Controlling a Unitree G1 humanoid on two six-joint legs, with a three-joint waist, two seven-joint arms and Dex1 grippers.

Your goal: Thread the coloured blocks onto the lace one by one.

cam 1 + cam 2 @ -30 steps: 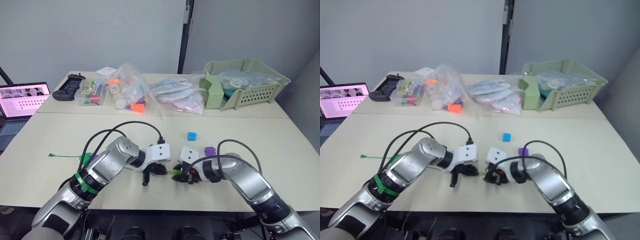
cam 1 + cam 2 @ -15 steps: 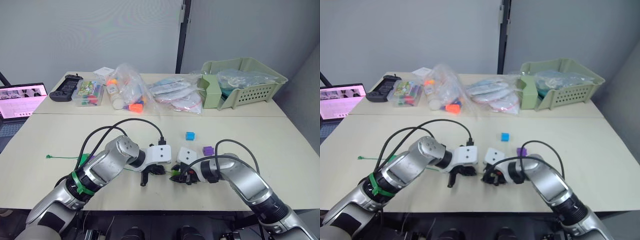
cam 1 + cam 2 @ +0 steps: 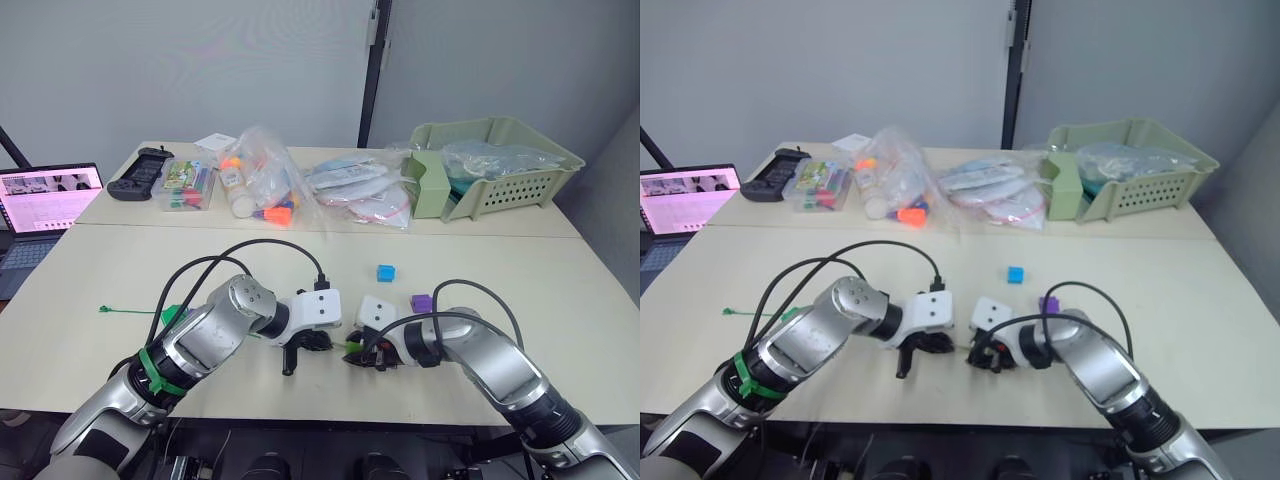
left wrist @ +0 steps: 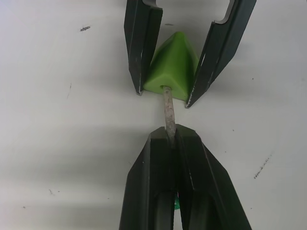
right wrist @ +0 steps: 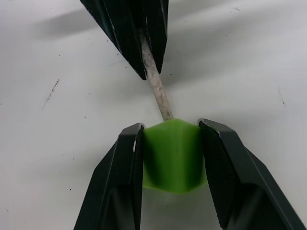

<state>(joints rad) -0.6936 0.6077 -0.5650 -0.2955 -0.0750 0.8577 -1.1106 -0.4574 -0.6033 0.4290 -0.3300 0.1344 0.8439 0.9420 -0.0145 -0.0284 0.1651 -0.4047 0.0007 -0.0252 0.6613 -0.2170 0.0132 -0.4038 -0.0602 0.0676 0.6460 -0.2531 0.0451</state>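
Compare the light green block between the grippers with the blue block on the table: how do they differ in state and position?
The light green block is gripped between the right gripper's fingers; the blue block lies free on the table.
The lace tip, pinched by the left gripper, enters the light green block; nothing touches the blue block.
The blue block lies farther from the robot.
Both are small plastic blocks.

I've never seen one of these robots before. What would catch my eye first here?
The two hands meeting near the table's front edge: the right hand grips a light green block, while the left hand pinches the lace's stiff pale tip, poking it into the block. Farther back on the table lie a blue block and a purple block.
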